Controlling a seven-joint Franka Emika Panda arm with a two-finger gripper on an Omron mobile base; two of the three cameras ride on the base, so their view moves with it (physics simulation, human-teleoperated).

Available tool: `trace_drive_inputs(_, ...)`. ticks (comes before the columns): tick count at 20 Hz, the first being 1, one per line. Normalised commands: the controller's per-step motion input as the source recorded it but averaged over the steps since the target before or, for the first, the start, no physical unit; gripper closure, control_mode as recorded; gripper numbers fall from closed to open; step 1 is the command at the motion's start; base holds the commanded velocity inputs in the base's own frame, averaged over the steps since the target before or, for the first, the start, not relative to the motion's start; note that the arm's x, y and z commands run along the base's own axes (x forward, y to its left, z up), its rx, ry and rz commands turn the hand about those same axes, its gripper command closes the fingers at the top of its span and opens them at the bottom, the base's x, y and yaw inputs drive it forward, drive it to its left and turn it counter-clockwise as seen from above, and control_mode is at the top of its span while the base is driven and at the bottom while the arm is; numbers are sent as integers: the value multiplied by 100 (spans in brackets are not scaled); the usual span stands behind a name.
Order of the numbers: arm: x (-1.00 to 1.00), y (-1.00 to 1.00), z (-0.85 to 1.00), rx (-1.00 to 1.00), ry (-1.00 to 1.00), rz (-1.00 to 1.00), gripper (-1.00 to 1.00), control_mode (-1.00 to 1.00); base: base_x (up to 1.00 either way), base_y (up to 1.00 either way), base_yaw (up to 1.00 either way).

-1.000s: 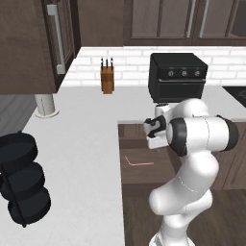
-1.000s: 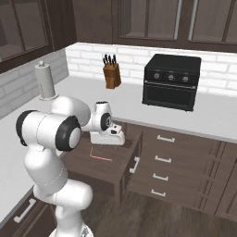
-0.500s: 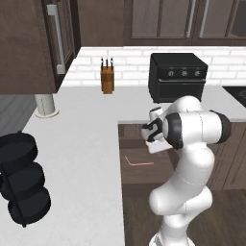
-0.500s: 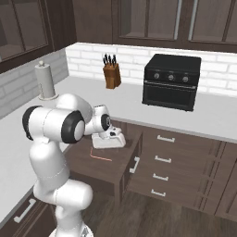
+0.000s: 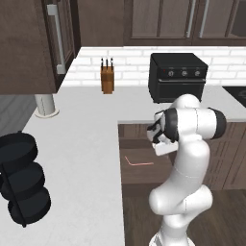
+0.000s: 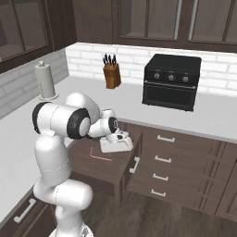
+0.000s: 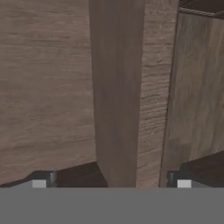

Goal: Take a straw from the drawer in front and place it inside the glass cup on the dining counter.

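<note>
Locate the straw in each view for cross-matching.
Left base view: the straw lies on the open drawer's floor, centre of frame, just left of the arm.
Right base view: the straw lies on the drawer floor, centre-left, beside the wrist.
Hand view: wood panels close up; I can make out no straw.
Shared landmark: the knife block on the back counter.

The arm's white elbow blocks the right part of the open drawer (image 5: 139, 168) in the left base view, so the gripper (image 6: 121, 139) fingertips can't really be made out there. The black rack (image 5: 19, 187) is cut off at the left edge.
</note>
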Motion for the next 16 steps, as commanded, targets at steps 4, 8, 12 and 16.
trace_drive_inputs(4, 0, -62, -15, 0, 0, -5, -100, -100, 0, 0, 0)
trace_drive_inputs(8, 0, -69, -6, 0, 0, -6, -100, -100, 0, 0, 0)
trace_drive_inputs(12, -3, -81, 0, 0, 0, -8, -100, -100, 0, 0, 0)
trace_drive_inputs(16, -6, -83, 0, 0, 0, -10, -100, -100, 0, 0, 0)
